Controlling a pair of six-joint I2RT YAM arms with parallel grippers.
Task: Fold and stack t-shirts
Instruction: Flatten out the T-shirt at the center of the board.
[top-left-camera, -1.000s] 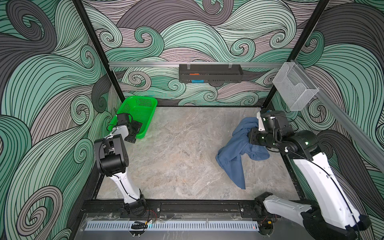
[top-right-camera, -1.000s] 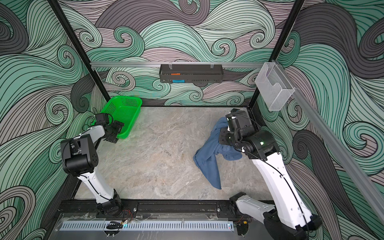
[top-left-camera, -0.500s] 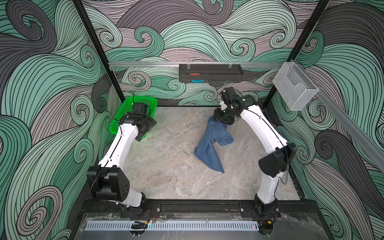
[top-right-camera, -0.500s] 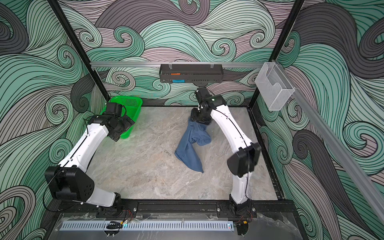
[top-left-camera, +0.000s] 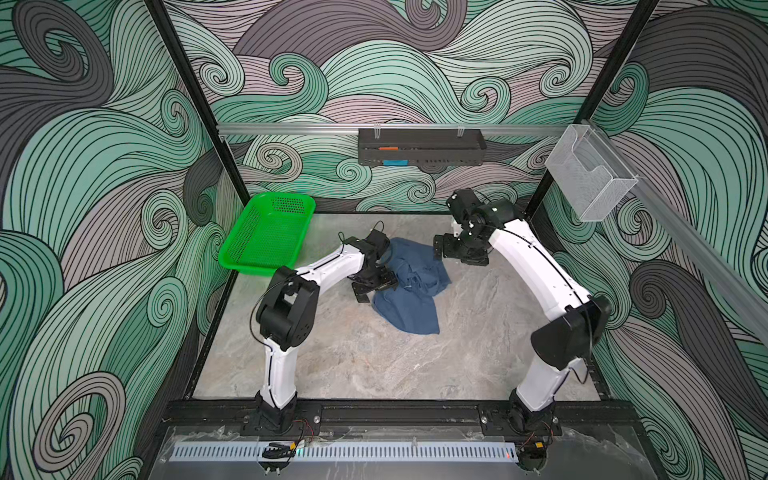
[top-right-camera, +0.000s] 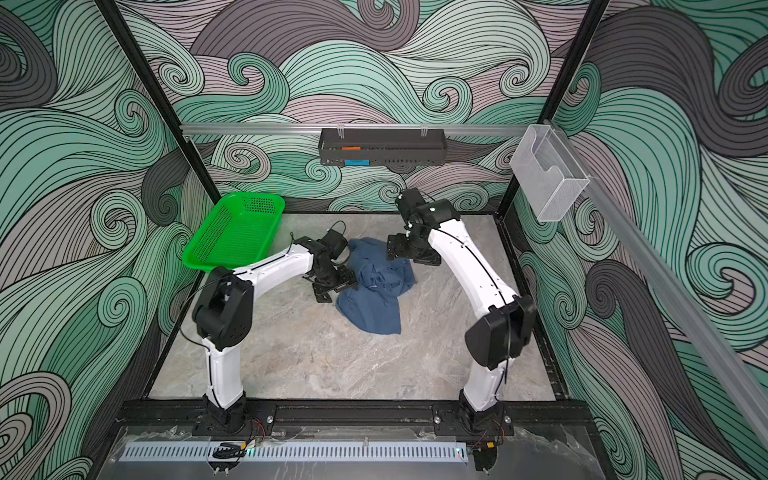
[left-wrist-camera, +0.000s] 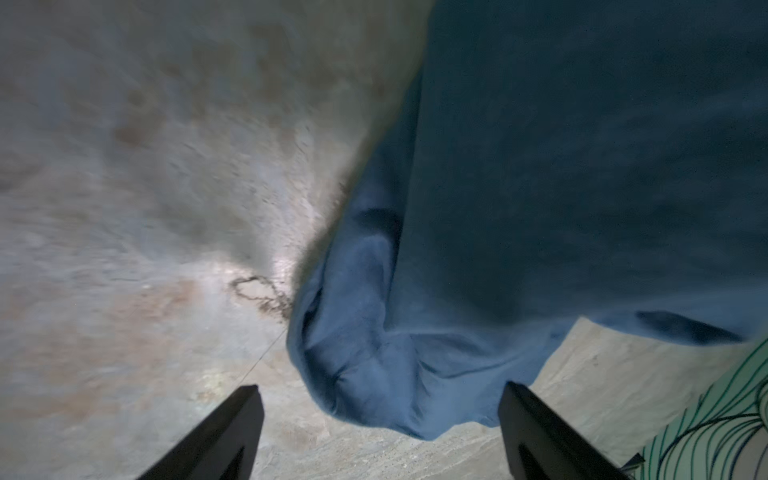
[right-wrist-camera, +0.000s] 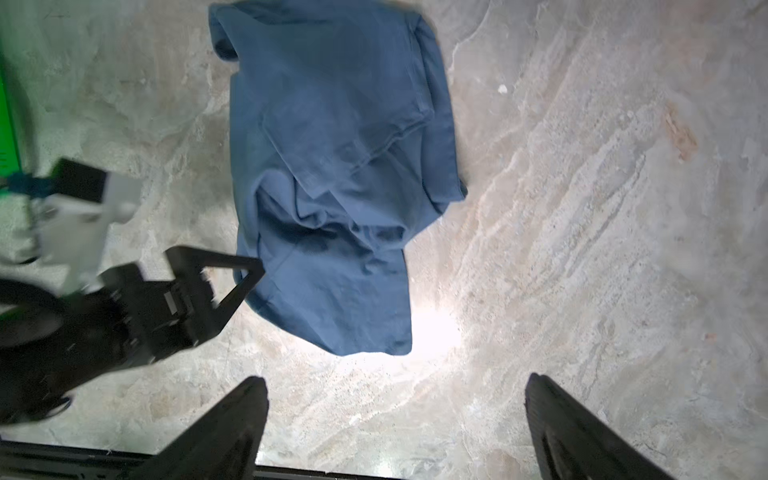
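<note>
The slate-blue t-shirt (top-left-camera: 415, 291) (top-right-camera: 376, 299) lies in a crumpled heap on the marble table, toward the back middle. My left gripper (top-left-camera: 374, 289) (top-right-camera: 334, 286) sits low at the shirt's left edge, open. In the left wrist view a rounded fold of the t-shirt (left-wrist-camera: 540, 208) reaches in between the wide-apart fingers of the left gripper (left-wrist-camera: 379, 386). My right gripper (top-left-camera: 457, 254) (top-right-camera: 409, 251) hovers over the shirt's far right corner, open and empty. In the right wrist view only bare table lies between the fingers of the right gripper (right-wrist-camera: 397, 378), with the t-shirt (right-wrist-camera: 340, 166) beyond them.
An empty green basket (top-left-camera: 266, 237) (top-right-camera: 232, 237) stands at the back left, close behind the left arm. A black tray (top-left-camera: 419, 145) hangs on the back wall, and a clear holder (top-left-camera: 590, 174) hangs on the right rail. The table (top-left-camera: 374, 357) has bare marble in front.
The right gripper carried the t-shirt from the right side to the back middle, opened and let it drop in a heap. The left arm swung from the basket to the shirt's left edge.
</note>
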